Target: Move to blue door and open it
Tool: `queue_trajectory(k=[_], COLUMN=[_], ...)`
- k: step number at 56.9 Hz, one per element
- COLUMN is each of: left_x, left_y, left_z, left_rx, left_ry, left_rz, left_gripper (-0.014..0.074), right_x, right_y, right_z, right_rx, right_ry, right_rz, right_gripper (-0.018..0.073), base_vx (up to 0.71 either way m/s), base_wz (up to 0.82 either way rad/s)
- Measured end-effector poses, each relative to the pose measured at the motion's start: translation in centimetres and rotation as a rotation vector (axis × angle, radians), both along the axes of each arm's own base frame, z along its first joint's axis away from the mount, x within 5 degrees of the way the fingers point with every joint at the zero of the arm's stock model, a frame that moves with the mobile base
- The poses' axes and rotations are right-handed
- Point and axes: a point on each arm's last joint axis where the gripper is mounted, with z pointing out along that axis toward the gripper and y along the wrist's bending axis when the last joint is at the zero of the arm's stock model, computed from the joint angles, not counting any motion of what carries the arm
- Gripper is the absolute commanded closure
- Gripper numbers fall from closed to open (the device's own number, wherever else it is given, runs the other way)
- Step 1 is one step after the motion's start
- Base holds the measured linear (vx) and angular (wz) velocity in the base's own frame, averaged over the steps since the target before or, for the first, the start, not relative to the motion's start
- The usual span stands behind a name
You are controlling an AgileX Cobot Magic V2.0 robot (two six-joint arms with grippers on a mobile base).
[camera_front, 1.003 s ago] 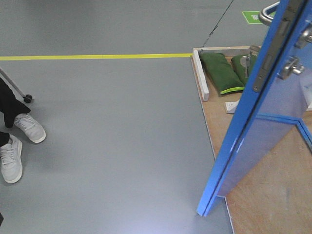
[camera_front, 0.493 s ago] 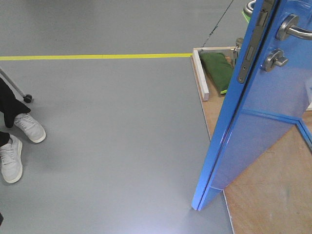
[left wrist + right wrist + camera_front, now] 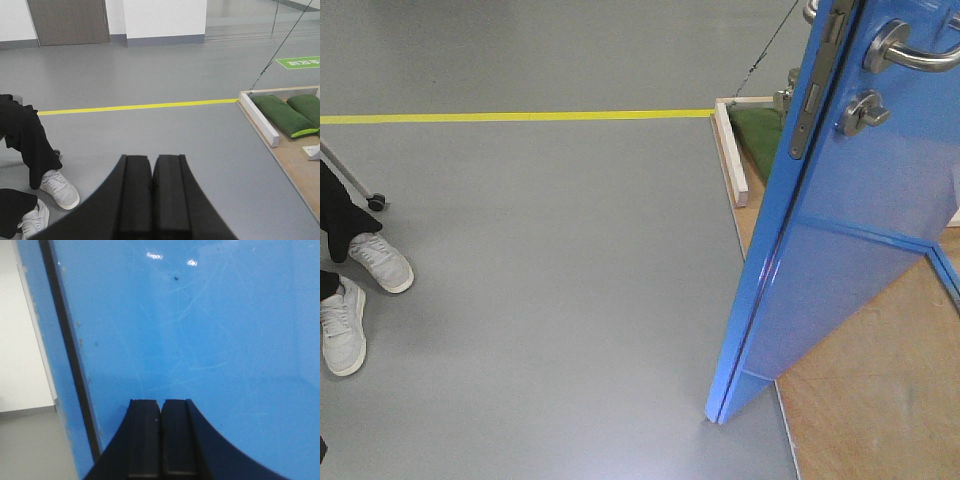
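Observation:
The blue door (image 3: 840, 260) stands ajar at the right of the front view, its free edge pointing toward me, with a silver lever handle (image 3: 905, 50), a round thumb-turn (image 3: 863, 111) and a metal latch plate (image 3: 812, 100). In the right wrist view the door's glossy blue face (image 3: 200, 330) fills the frame just beyond my right gripper (image 3: 161, 402), which is shut and empty. My left gripper (image 3: 152, 159) is shut and empty over the grey floor, away from the door.
A wooden base platform (image 3: 860, 400) with a white rail (image 3: 729, 150) carries the door; green sandbags (image 3: 280, 115) lie on it. A yellow floor line (image 3: 520, 116) crosses the grey floor. A person's legs and white shoes (image 3: 350, 300) are at the left.
The door's free edge has swung to the left in the front view, and more of its handle-side face now shows. The sandbags are now mostly hidden behind it.

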Motion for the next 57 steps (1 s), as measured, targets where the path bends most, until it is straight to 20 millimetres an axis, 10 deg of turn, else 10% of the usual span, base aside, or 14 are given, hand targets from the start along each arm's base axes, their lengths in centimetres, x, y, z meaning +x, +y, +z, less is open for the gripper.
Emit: queue_trajectory(k=[57], left_x=[0.0], left_y=[0.0], left_z=[0.0], left_rx=[0.0], left_ry=[0.0], left_rz=[0.0], left_gripper=[0.0524], right_x=[0.08], right_y=[0.01], right_z=[-0.12], right_rx=[-0.001], right_ry=[0.008], right_rz=[0.0], right_gripper=[0.0547], base_vx=[0.0], base_wz=[0.0])
